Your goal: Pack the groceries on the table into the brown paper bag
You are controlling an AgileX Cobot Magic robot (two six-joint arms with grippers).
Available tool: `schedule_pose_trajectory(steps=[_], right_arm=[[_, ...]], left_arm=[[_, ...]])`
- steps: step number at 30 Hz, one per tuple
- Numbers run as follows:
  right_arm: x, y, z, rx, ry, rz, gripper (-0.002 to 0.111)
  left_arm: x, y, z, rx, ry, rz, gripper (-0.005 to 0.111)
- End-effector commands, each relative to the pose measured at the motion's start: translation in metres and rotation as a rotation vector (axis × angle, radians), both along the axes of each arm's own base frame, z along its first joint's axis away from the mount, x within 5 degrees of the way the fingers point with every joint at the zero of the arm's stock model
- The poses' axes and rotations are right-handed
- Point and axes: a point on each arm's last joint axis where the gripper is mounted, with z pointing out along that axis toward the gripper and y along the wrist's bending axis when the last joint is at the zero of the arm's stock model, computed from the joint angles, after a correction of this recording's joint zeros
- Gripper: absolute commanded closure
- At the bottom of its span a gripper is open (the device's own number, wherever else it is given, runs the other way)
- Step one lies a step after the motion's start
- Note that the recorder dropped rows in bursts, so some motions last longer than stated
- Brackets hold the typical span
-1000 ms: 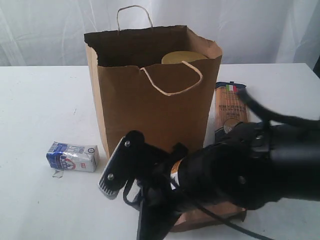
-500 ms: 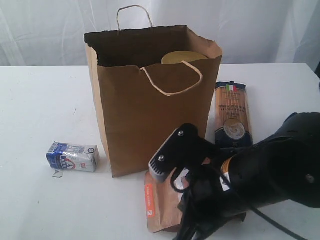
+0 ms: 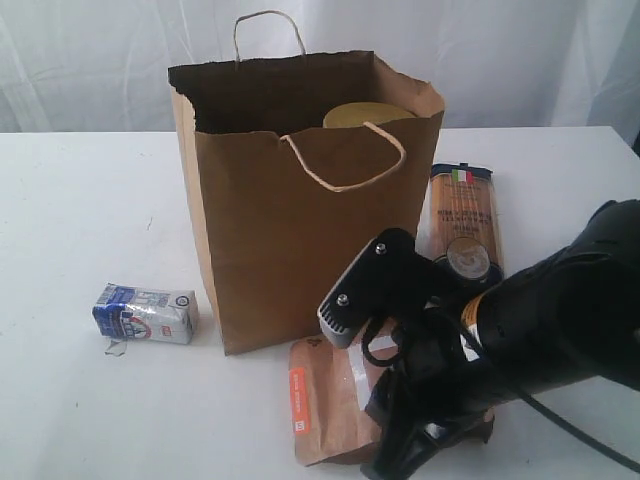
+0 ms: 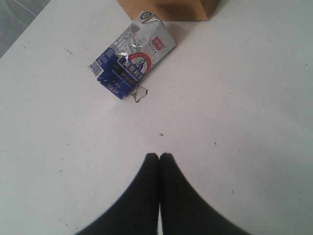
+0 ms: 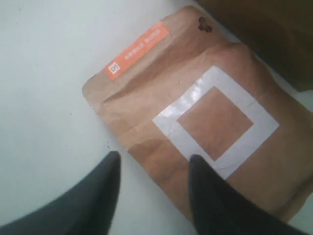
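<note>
The brown paper bag [image 3: 300,210] stands upright mid-table, and a gold lid [image 3: 365,113] shows inside it. In front of it the brown pouch [image 3: 325,400] with a white square lies flat on the table [image 3: 80,200]. My right gripper [image 5: 151,161] hovers open just above the pouch [image 5: 210,112], one finger over its edge and the other over bare tabletop. The long pasta packet [image 3: 462,225] lies to the right of the bag. The small blue-white carton [image 3: 145,312] lies to the bag's left. My left gripper [image 4: 159,156] is shut and empty, a short way from the carton [image 4: 134,54].
My bulky black right arm [image 3: 520,330] covers the front right of the table and part of the pouch. A corner of the bag [image 4: 166,9] sits just beyond the carton. A small clear scrap [image 4: 140,93] lies beside the carton.
The right arm has swung rightward from in front of the bag, uncovering the pouch, and its jaws have parted. The left gripper stays shut.
</note>
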Motion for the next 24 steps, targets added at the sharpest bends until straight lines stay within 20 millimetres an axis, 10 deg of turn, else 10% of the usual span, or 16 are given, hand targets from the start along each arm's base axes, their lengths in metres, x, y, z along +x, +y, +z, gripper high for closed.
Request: schedule_pose_trajectory(steps=[1,13,24], right_arm=[[0.001,0.013,0.011,0.067,-0.059,0.058,0.034],[0.007,0.069,-0.03,-0.058,-0.076,0.299,0.025],[0.033,0.104,-0.047,-0.067,0.099,0.036,0.028]], left_arm=[[0.0,0.0,-0.001,-0.009,0.0,0.006,0.107],[0.0,0.0,-0.001,-0.009,0.0,0.006,0.107],[0.0,0.0,-0.001,-0.009,0.0,0.006,0.107]])
